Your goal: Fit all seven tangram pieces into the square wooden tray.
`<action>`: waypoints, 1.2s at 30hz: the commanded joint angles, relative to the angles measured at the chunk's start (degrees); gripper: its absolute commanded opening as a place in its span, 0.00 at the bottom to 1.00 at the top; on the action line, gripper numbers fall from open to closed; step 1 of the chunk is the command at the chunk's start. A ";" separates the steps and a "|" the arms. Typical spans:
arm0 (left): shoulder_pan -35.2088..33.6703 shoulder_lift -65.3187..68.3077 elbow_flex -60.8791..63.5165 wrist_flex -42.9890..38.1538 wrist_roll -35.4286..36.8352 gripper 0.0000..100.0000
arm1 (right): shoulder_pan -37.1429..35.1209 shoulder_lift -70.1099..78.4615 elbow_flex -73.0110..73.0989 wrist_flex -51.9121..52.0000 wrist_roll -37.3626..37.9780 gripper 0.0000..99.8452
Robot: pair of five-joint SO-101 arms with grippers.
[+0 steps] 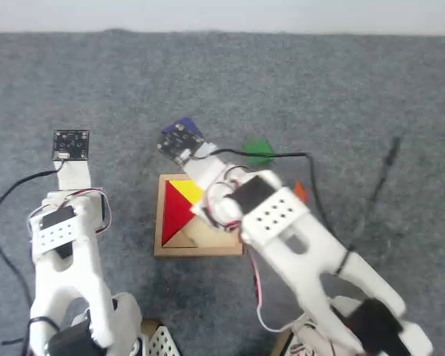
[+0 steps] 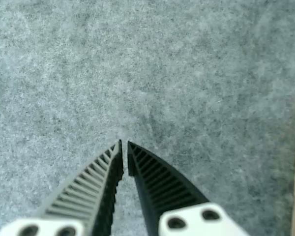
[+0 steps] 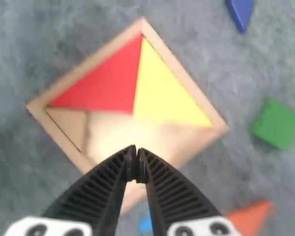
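Seen from above, the tray (image 1: 160, 222) lies mid-bench (image 1: 319, 89) under the right arm. It holds a red triangle (image 1: 175, 211) and a yellow triangle (image 1: 187, 190), with a green piece (image 1: 257, 150) at its 1 o'clock and a blue piece (image 1: 187, 124) at 12. The left gripper (image 2: 124, 143), tips together, hangs over bare bench, the tray well off to one side. The right gripper (image 3: 136, 150), closed on nothing, hovers over the tray's bare wood beside both triangles.

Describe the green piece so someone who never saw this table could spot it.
Find the square wooden tray in the middle of the grey mat. Just past its far right corner lies the green piece. It is the only green thing, and square, unlike the orange triangle nearby.
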 commanded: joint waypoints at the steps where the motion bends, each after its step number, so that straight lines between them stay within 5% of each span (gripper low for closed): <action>1: -0.09 0.18 -0.48 -1.41 0.53 0.02 | 4.62 -5.67 1.14 6.11 5.63 0.01; 10: 0.09 0.26 -0.48 -1.41 0.53 0.02 | 23.43 -8.13 13.19 1.89 3.34 0.02; 16: 0.09 0.26 -0.40 -1.41 0.53 0.02 | 31.60 -4.70 14.33 -3.30 -5.45 0.20; 24: 0.09 0.26 -0.40 -1.41 0.53 0.02 | 31.52 2.77 5.36 -4.97 -22.42 0.20; 36: 0.09 0.26 -0.31 -1.41 0.53 0.02 | 14.46 25.71 -24.88 -6.90 -1.76 0.20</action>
